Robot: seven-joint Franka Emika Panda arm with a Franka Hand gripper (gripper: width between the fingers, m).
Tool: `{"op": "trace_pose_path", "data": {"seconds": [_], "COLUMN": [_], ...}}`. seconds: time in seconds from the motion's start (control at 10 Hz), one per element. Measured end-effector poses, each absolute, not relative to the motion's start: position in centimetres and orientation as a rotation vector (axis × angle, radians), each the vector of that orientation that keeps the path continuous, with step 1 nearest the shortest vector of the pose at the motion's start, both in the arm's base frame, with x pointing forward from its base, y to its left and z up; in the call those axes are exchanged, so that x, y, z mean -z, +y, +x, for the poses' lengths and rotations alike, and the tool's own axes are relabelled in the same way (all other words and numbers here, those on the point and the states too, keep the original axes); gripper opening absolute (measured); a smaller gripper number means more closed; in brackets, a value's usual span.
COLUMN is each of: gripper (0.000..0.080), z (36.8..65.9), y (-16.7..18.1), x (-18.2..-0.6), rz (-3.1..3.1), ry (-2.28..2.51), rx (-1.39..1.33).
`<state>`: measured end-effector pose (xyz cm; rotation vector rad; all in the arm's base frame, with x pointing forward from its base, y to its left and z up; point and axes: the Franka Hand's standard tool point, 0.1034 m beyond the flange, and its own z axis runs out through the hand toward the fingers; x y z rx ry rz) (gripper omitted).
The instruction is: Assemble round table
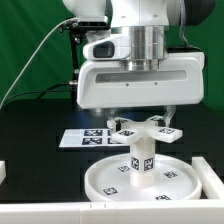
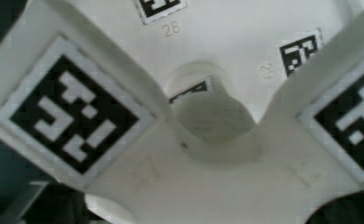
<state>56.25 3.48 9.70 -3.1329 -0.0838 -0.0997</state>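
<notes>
The large round rimmed disc (image 1: 105,180) lies on the black table. The short thick cylinder (image 1: 140,165) stands upright at its middle, tags on its side. The small cross-shaped piece (image 1: 150,131) sits on top of the cylinder. My gripper (image 1: 139,124) reaches straight down over it, with its fingers on either side of the piece's middle, open. In the wrist view the cross-shaped piece (image 2: 197,125) fills the picture, with tags on its arms. My gripper (image 2: 205,215) shows only as dark finger edges at the two sides of the piece.
The marker board (image 1: 85,138) lies flat behind the disc. A white wall runs along the front edge (image 1: 60,210). White blocks stand at the exterior view's right (image 1: 207,172) and left (image 1: 3,172) edges. A green backdrop is behind.
</notes>
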Motion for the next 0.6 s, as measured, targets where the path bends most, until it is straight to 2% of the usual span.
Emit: {"op": "trace_pose_path", "data": {"seconds": [0.1, 0.2, 0.4, 0.6], "gripper": [0.0521, 0.0440, 0.0440, 0.0440], "z": [56.25, 56.27, 56.27, 56.34], "y": [3.47, 3.47, 3.45, 3.51], "x": [-9.69, -9.71, -9.71, -9.67], "rz": [-3.133, -3.133, -3.133, -3.119], "ry": [-0.083, -0.070, -0.069, 0.225], "rx": [0.100, 0.100, 0.100, 0.099]}}
